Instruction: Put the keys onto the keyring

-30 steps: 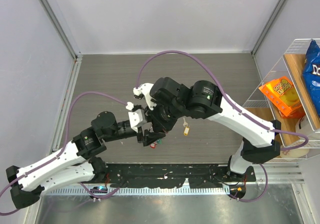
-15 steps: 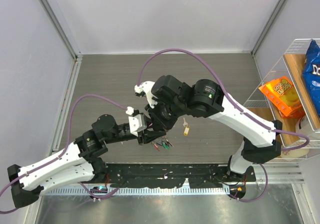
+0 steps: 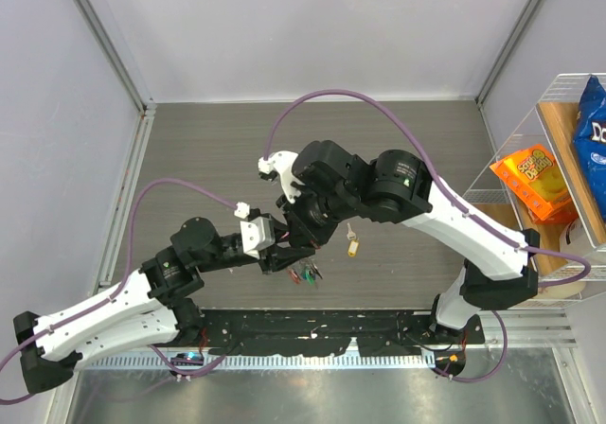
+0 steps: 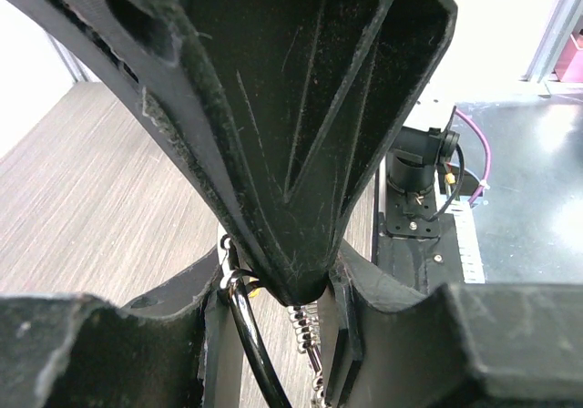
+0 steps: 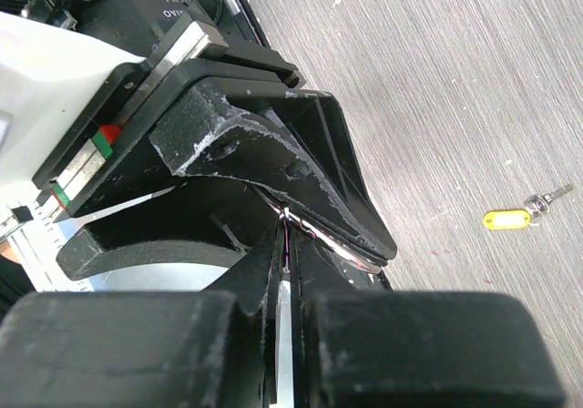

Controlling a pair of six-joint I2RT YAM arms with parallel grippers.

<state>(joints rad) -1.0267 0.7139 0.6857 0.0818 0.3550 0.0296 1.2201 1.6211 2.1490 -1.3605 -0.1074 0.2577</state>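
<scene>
Between the 2 sets of fingertips, over the table (image 3: pixel 208 159): the keyring (image 5: pixel 339 244), nipped at 1 end by the right gripper (image 5: pixel 284 235), jaws drawn almost together on the wire. Passed down between the fingers of the left gripper (image 4: pixel 273 335), beside a bead chain (image 4: pixel 307 321); could not tell whether those fingers clamped it. Saw keys (image 3: pixel 305 274) with green and red heads dangling just beneath. Noted 1 yellow-headed key (image 3: pixel 353 247) flat on the table, apart to the right.
</scene>
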